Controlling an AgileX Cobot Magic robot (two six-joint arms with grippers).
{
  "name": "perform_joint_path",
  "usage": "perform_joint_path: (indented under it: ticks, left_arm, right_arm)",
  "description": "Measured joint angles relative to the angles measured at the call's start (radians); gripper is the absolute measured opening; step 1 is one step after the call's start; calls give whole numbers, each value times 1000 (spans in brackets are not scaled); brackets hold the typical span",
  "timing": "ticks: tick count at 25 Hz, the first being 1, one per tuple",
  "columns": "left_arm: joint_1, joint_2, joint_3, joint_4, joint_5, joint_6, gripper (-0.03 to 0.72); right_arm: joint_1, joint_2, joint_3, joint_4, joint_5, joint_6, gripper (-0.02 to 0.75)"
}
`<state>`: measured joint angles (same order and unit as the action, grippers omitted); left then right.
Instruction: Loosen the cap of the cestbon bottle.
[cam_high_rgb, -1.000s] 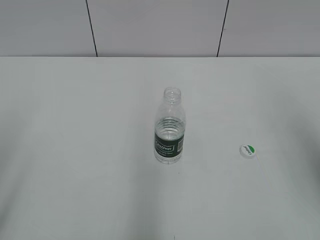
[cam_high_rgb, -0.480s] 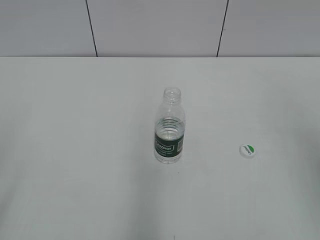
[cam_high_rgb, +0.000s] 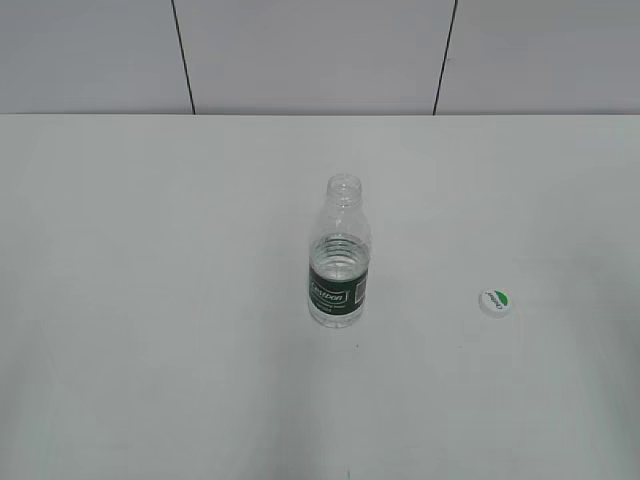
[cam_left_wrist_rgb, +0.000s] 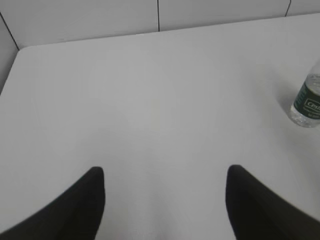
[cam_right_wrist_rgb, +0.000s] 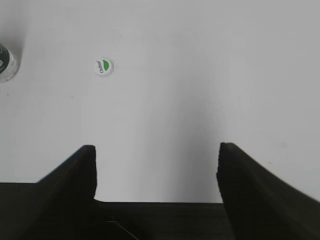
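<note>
Already the cap (cam_high_rgb: 495, 301) is laid on the table (cam_high_rgb: 150, 300) (well apart from the uncapped bottle (cam_high_rgb: 340, 255)); both grippers, left (cam_left_wrist_rgb: 165, 200) and right (cam_right_wrist_rgb: 156, 172), are held open, empty.

The left gripper (cam_left_wrist_rgb: 162, 172) hangs above the table with its two dark fingers (cam_left_wrist_rgb: 82, 205) spread wide apart, and nothing is between them. The right gripper (cam_right_wrist_rgb: 156, 150) is also wide open and holds nothing. Neither arm shows in the exterior view.
</note>
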<state>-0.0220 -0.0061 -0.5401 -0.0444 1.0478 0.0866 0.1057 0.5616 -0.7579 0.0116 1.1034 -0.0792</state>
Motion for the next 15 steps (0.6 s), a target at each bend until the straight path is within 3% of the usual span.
perform_joint_path:
  ticks: [8, 15]
  left_arm:
    - [0, 0, 0, 1, 1, 0, 445]
    - [0, 0, 0, 1, 2, 0, 440]
  right_arm:
    - [0, -256, 241, 20, -20, -15, 577]
    - [0, -522, 254, 44, -11, -15, 577]
